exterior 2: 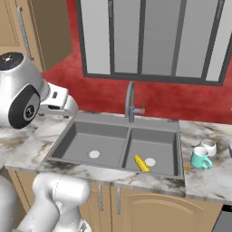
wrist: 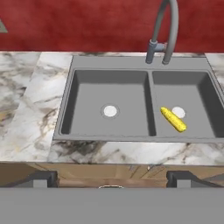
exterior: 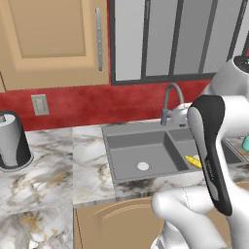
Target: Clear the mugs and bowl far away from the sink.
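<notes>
1. Nearest in the hand view, two dark fingertips (wrist: 43,178) of the gripper (wrist: 112,179) stand wide apart, holding nothing.
2. Past them lies the dark grey sink (wrist: 131,72), two basins, curved faucet (wrist: 164,30) at 12 o'clock.
3. Yellow corn (wrist: 173,119) lies in its right basin.
4. Right base view shows a teal mug (exterior 2: 200,158) touching a squat white mug (exterior 2: 208,147), on the counter (exterior 2: 208,179) at the sink's 3 o'clock.
5. Left base view shows a paper towel roll (exterior: 10,141) at 9 o'clock.

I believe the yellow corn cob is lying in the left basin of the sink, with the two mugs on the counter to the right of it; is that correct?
Not quite: the corn cob lies in the right basin of the sink, beside its drain, as the right base view shows. The teal mug and white mug do stand on the counter to the right.
</notes>
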Tool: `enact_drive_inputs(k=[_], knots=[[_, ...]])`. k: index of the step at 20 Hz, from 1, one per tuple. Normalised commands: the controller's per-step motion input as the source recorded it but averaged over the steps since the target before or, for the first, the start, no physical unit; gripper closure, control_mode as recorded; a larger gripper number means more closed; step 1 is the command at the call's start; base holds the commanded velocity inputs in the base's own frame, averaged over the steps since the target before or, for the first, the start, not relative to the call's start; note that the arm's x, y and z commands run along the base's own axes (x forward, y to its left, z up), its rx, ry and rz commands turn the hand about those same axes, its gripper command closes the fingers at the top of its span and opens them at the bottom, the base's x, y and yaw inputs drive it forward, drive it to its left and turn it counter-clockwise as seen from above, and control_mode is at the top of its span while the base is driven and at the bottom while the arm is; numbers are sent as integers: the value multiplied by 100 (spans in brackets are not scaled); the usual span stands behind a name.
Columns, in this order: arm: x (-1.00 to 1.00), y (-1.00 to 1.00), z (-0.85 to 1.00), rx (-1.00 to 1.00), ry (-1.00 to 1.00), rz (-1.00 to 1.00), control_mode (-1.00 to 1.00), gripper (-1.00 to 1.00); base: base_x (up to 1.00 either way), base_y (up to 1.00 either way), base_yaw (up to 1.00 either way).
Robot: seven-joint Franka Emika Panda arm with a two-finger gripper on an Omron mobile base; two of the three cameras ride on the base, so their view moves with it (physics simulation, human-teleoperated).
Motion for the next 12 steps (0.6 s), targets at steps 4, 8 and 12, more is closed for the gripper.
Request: enact_drive_inputs(k=[4, 8, 12], knots=[[-49, 1, -3, 0, -6, 0, -100, -100, 0, 0, 0], [-23, 0, -6, 0, -6, 0, -100, -100, 0, 0, 0], [0, -2, 4, 0, -2, 0, 100, -100, -27, -56, -4]])
